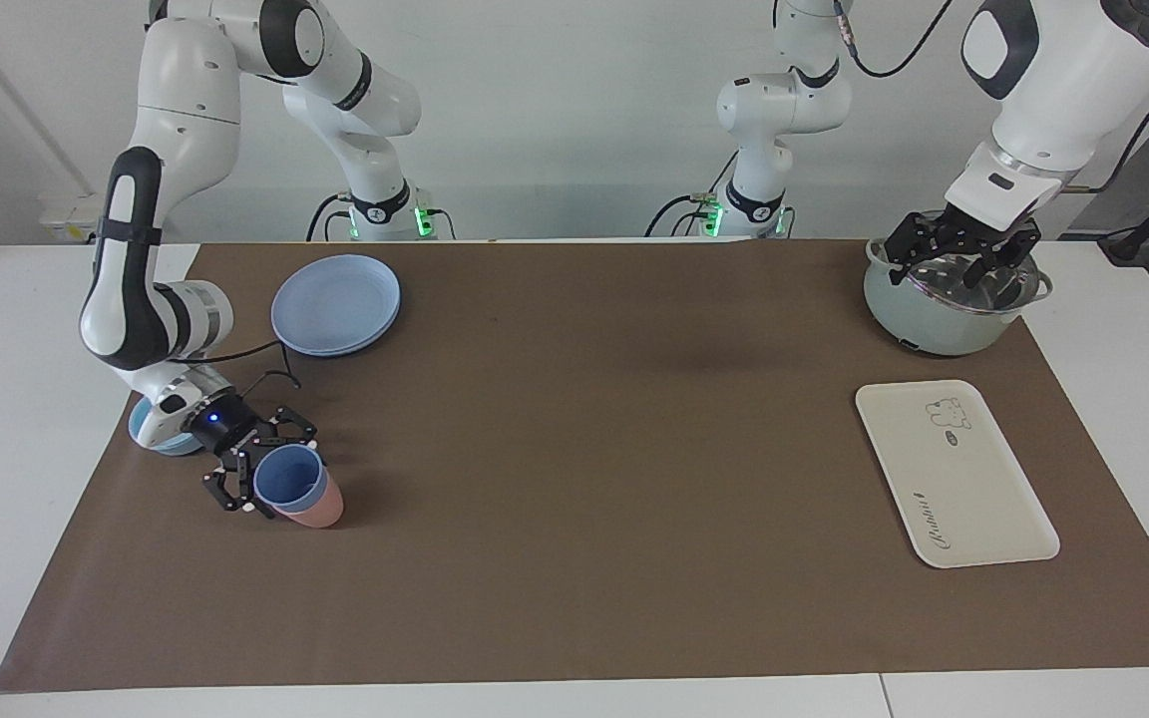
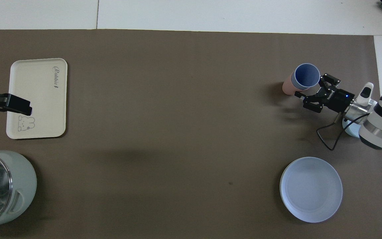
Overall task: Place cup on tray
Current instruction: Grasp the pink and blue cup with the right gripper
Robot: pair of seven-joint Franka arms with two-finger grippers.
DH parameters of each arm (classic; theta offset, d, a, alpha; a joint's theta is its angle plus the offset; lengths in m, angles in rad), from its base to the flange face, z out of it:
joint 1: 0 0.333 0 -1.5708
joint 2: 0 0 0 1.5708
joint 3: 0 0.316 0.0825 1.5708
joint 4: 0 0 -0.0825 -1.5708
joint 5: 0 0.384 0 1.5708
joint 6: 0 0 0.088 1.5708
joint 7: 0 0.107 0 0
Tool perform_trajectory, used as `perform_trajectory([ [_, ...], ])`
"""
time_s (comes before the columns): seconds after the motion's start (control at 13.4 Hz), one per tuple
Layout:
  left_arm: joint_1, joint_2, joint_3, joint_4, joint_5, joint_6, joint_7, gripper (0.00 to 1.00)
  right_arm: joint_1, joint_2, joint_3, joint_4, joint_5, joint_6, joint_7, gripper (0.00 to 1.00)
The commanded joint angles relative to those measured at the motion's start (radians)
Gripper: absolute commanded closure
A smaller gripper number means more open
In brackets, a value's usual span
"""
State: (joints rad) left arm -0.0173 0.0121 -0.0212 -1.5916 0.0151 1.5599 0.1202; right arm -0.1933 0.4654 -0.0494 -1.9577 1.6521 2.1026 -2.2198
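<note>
The periwinkle-blue cup stands at the right arm's end of the table, against a salmon-pink cup that shows beneath it. It also shows in the overhead view. My right gripper is low at the cup, open, with one finger on either side of it. The cream-white tray lies flat at the left arm's end, with nothing on it, and shows in the overhead view too. My left gripper waits open, in the air over the tray.
A pale-green pot with a steel inside stands nearer to the robots than the tray. A round blue plate lies nearer to the robots than the cups. A shallow light-blue bowl sits under the right wrist.
</note>
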Motion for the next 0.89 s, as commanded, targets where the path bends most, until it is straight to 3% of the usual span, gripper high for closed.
perform_trajectory([
  [0.0, 0.008, -0.018, -0.005, -0.016, 0.011, -0.006, 0.010, 0.00, 0.003, 0.019, 0.003, 0.016, 0.035, 0.014, -0.031, 0.00],
  [0.22, 0.008, -0.018, -0.005, -0.016, 0.011, -0.006, 0.010, 0.00, 0.008, 0.019, 0.002, 0.014, 0.034, 0.014, -0.035, 0.03],
  [0.3, 0.008, -0.018, -0.005, -0.016, 0.011, -0.006, 0.010, 0.00, 0.009, 0.018, 0.002, 0.020, 0.028, 0.013, -0.041, 0.32],
  [0.37, 0.008, -0.020, -0.005, -0.016, 0.011, -0.006, 0.010, 0.00, 0.009, 0.018, 0.003, 0.028, 0.023, 0.013, -0.047, 0.98],
  [0.67, 0.008, -0.020, -0.005, -0.016, 0.011, -0.006, 0.010, 0.00, 0.035, -0.008, 0.002, 0.054, -0.023, 0.028, 0.066, 1.00],
  [0.82, 0.008, -0.020, -0.005, -0.016, 0.011, -0.006, 0.010, 0.00, 0.047, -0.086, 0.005, 0.052, -0.139, 0.092, 0.176, 1.00],
])
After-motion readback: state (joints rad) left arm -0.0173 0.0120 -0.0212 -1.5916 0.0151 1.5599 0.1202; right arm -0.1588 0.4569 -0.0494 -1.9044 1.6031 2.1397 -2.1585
